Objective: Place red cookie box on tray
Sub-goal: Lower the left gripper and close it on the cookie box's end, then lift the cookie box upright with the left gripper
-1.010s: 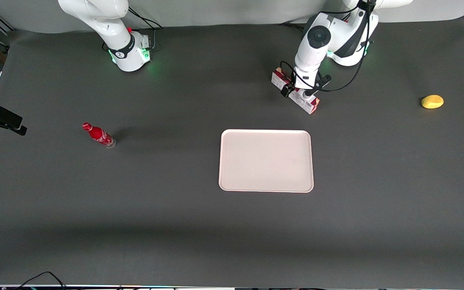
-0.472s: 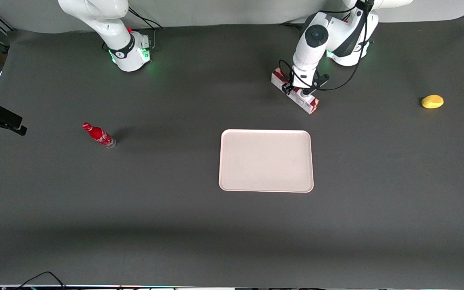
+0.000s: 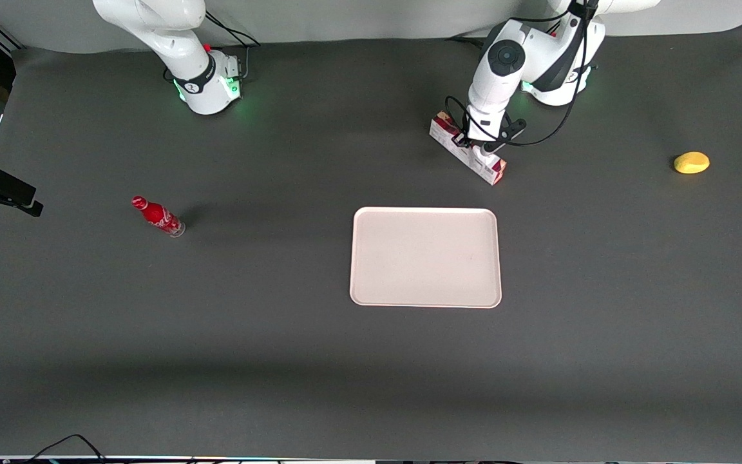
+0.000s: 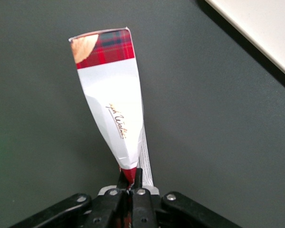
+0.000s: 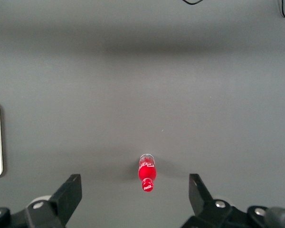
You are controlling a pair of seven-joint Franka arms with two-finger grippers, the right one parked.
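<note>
Red cookie box [image 4: 113, 102] clamped between fingers [image 4: 133, 183] of gripper [image 3: 474, 145], farther than tray [image 3: 426, 256].

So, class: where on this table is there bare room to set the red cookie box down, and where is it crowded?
The tray is bare all over. The mat between the tray and the small red bottle is open, as is the stretch between the tray and the yellow object. It is crowded only farther from the camera than the tray, where the gripper holds the red cookie box.

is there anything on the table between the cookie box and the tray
No. In the front view, only bare dark table separates the red cookie box, held in the shut gripper, from the tray.
</note>
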